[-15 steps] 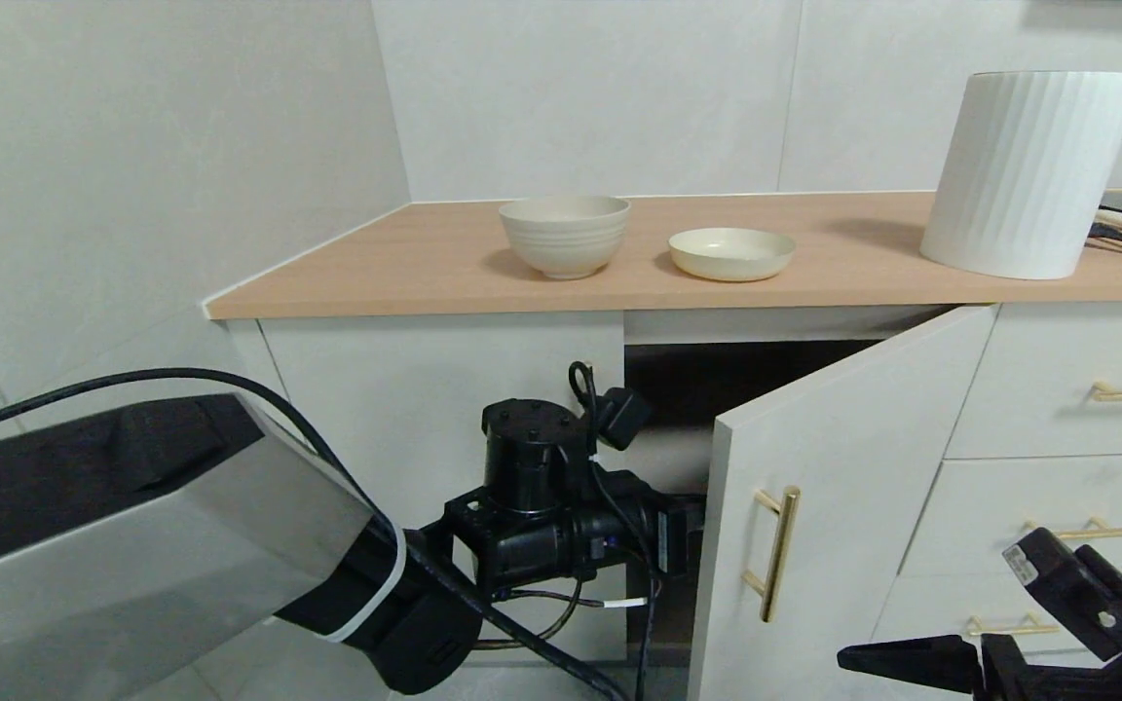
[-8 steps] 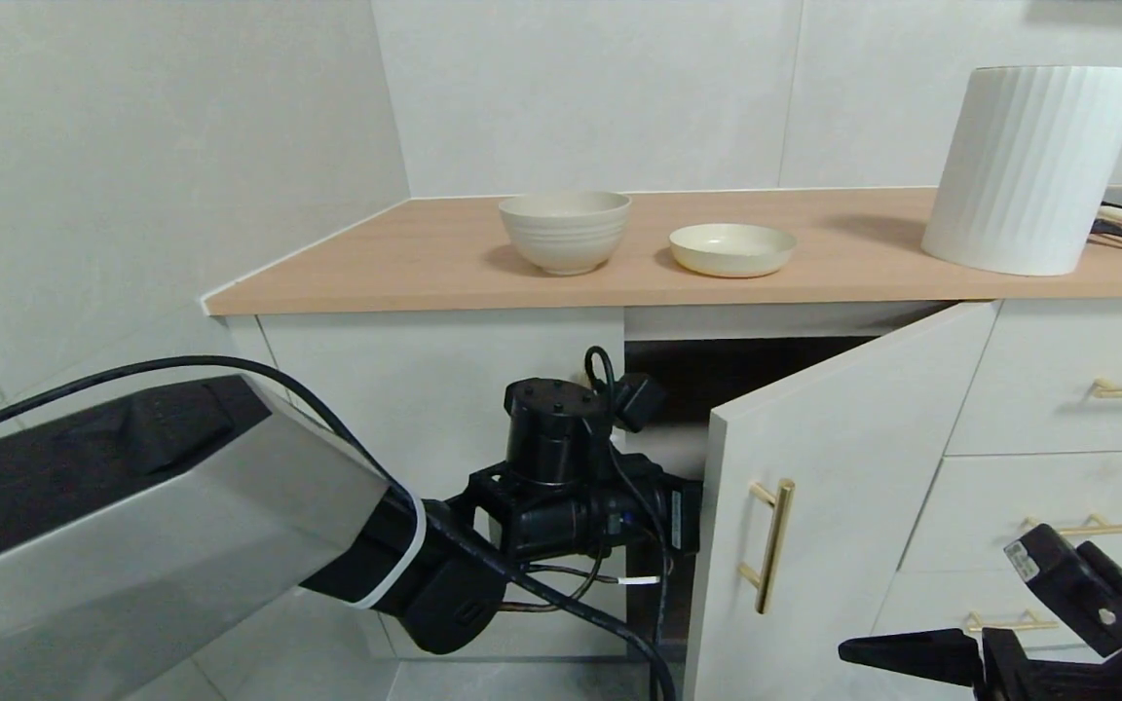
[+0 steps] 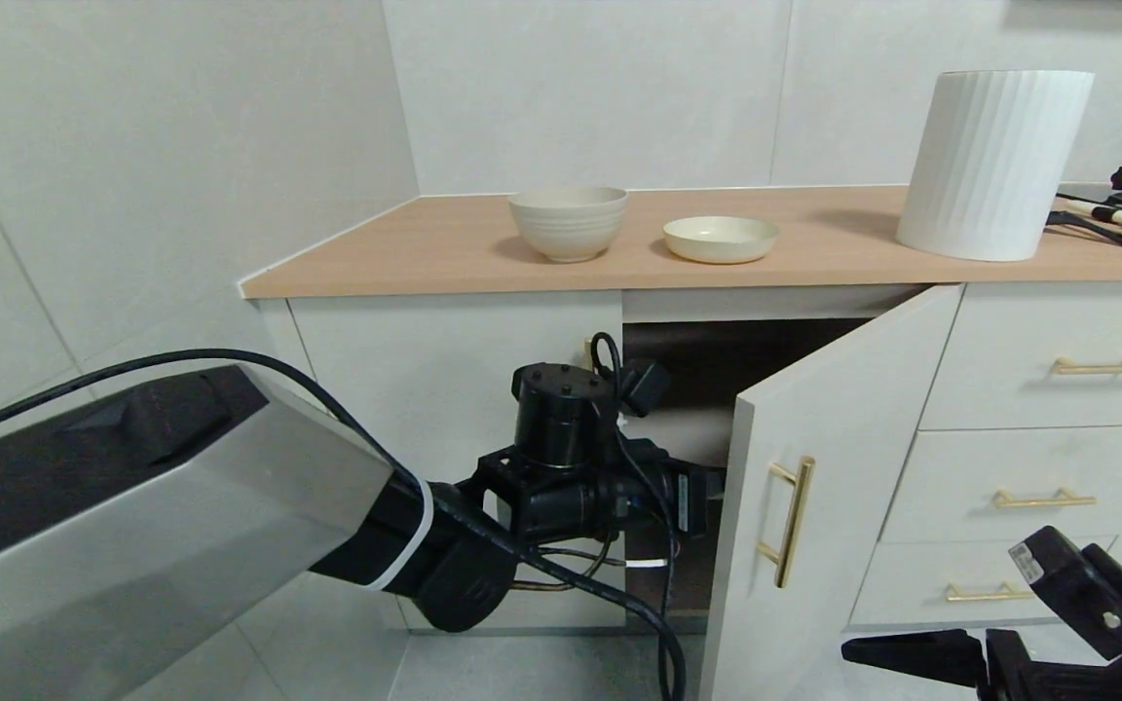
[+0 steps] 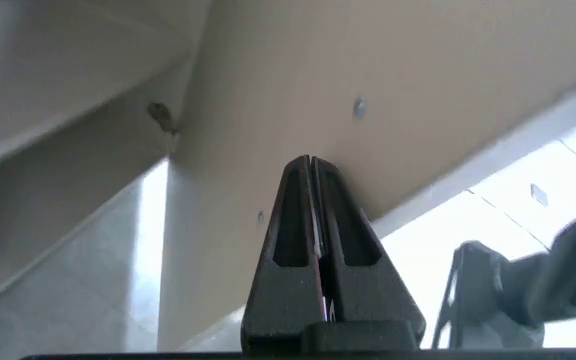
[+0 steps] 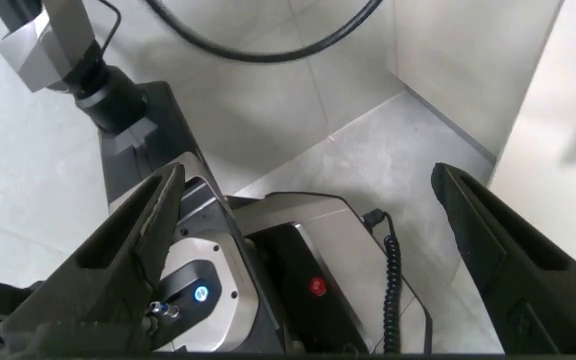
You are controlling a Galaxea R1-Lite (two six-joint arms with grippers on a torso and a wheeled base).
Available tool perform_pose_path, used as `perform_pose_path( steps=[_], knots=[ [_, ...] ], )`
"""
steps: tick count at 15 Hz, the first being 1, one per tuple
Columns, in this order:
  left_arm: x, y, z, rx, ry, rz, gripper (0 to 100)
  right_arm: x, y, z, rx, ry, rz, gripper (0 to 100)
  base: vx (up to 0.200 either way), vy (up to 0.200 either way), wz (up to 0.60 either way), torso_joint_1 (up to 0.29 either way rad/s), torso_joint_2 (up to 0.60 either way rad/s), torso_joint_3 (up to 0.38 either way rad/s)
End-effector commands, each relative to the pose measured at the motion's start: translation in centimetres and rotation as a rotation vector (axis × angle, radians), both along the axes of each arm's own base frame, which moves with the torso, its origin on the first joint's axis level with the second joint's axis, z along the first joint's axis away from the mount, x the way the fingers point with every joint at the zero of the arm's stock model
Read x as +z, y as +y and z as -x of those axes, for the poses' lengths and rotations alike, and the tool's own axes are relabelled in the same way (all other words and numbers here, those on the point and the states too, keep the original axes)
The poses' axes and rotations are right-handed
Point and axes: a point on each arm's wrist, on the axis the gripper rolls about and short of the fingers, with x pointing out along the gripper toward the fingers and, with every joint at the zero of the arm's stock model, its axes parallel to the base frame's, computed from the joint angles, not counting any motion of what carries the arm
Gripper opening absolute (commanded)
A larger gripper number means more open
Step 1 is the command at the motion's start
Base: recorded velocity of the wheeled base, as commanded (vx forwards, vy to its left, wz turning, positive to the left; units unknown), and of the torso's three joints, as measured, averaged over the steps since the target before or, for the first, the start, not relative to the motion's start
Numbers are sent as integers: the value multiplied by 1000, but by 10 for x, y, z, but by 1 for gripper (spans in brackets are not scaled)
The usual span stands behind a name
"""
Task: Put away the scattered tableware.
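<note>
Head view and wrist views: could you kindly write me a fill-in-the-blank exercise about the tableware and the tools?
The bowl and the plate stand on the ____.
The cabinet door below them is ____.
The left tool has its jaws ____.
The right tool has its jaws ____.
Missing words: countertop, open, shut, open.

On the counter (image 3: pixel 444 255) before me, the bowl (image 3: pixel 569 222) stands left of the dish (image 3: pixel 721 239), the canister (image 3: pixel 994 164) well to their right; below, my left gripper (image 4: pixel 311 168) sits just behind the open cabinet door (image 3: pixel 834 438).
</note>
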Motion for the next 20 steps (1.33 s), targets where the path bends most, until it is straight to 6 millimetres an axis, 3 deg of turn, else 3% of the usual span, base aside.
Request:
perform_pose_path(
  steps=[1,7,11,15,20],
  knots=[
    [0,-5,1,-13,1,1,0,-1,0,0,1,3,2,100,0,0,0,0,0,0],
    [12,-28,36,-106,-17,16,0,1,0,0,-2,-4,-2,100,0,0,0,0,0,0],
    [6,-29,34,-99,3,9,0,0,0,1,0,-3,-1,100,0,0,0,0,0,0],
    [-2,-18,16,-38,44,-6,0,1,-1,2,3,-8,-5,100,0,0,0,0,0,0],
    [0,-19,14,-14,70,-7,0,1,0,3,11,-8,-5,100,0,0,0,0,0,0]
  ],
)
